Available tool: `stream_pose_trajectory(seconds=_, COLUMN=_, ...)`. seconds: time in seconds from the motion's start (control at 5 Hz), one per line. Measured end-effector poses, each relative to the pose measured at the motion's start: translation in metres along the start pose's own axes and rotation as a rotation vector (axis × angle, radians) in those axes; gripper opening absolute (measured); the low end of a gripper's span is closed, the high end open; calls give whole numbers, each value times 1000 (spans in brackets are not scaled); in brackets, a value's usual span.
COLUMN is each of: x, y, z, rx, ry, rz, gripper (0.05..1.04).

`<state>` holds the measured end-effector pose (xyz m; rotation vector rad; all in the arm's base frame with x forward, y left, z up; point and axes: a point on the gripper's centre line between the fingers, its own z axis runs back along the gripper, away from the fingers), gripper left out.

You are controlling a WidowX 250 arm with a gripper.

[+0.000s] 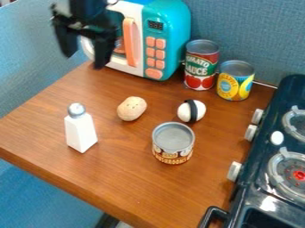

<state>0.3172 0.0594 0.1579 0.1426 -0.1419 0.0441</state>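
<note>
Teal-and-white plastic toy microwave (pixel 174 38), standing at the back of the brown wooden desk (pixel 128 178). The black two-finger gripper (pixel 83 61) hangs before it, fingers spread, holding nothing; no completed step is evident, and what remains cannot be judged.

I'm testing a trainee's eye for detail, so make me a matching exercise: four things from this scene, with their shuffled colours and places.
1. Tool
2. Shaker
3. Toy microwave
4. Potato

A. Tan, lying on the wooden counter
B. Black, at the upper left, with its fingers apart
C. White, standing upright
D. Teal and white, against the back

Right pairs: 1-B, 2-C, 3-D, 4-A
</note>
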Motion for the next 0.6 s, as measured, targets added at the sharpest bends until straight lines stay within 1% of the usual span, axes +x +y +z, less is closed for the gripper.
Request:
stream_pose_trajectory(seconds=0.2, x=20, y=-20, z=11, rx=-2, ry=-45, rz=-18, gripper=1001)
stream_pose_trajectory(seconds=0.4, x=28, y=-46, z=-13, rx=-74, ry=-57, rz=-36, gripper=1001)
stream_pose_trajectory(seconds=0.6, x=24, y=-55, z=-31, rx=-113, ry=-33, rz=-23, gripper=1001)
